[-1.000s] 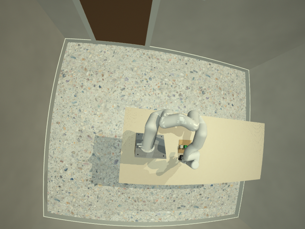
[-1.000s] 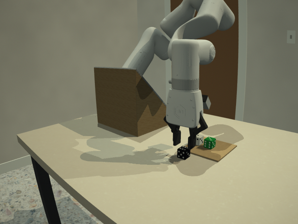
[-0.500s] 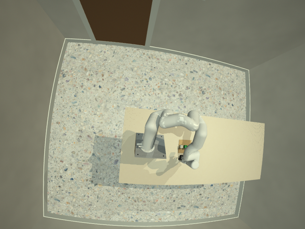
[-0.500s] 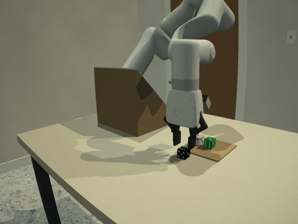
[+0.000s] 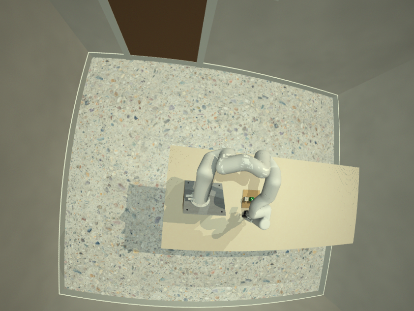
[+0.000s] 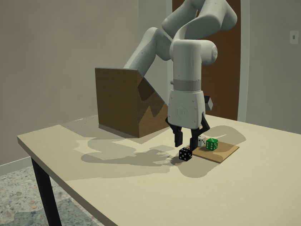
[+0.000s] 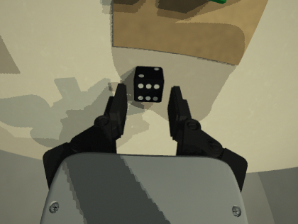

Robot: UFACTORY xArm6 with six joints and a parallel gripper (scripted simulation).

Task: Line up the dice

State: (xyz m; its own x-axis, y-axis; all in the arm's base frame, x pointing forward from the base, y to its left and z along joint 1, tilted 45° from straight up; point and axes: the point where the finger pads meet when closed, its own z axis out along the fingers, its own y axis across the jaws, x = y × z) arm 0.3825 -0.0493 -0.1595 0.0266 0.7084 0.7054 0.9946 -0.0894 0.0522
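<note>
- I see the mat (image 5: 245,193) (image 6: 222,156) (image 7: 177,35) on the counter (image 5: 310,203) (image 6: 243,189) (image 7: 269,124), bearing the white die (image 5: 246,199) (image 6: 201,141) and green die (image 5: 251,199) (image 6: 211,143) (image 7: 218,1).
- The black die (image 6: 185,154) (image 7: 148,84) sits off the mat, on the counter.
- My gripper (image 5: 246,213) (image 6: 185,146) (image 7: 147,96) stands partway open, holding nothing.

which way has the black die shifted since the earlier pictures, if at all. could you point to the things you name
No: the black die (image 6: 185,153) (image 7: 148,84) sits the same against the mat's (image 6: 226,155) (image 7: 170,39) corner.
</note>
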